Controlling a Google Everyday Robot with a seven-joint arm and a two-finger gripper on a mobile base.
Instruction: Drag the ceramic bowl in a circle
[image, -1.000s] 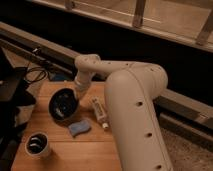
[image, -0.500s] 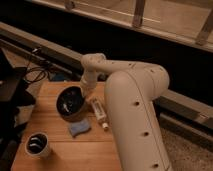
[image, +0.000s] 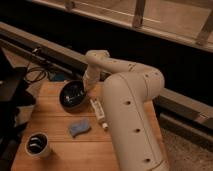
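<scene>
Gripper (image: 88, 92) is seen at the end of the white arm (image: 131, 107), lowered to the right-hand rim of the ceramic bowl (image: 73, 95), where it meets or overlaps the bowl's edge; whether that rim is pinched or merely touched cannot be told, but the claw is shut. All other places are given from the ceramic bowl. It is set on the wooden table (image: 60, 147), on the far part of the board, close to the back edge, and its glossy dark inside is marked by pale bluish glints. Just to the right of the bowl, beyond the gripper, a slim white object is laid lengthwise on the wood, running toward the near edge. Nearer the camera than the bowl, and slightly to the right, a small blue piece (image: 79, 128) is laid flat on the table, apart from the bowl. Well to the near left of the bowl a light-coloured cup (image: 38, 144) with a dark inside is stood upright near the table's front corner. To the left of the bowl, off the table, dark equipment (image: 11, 95) is seen, and black cables (image: 36, 74) are coiled behind it. Behind the bowl a long rail (image: 50, 47) is run across the scene.
</scene>
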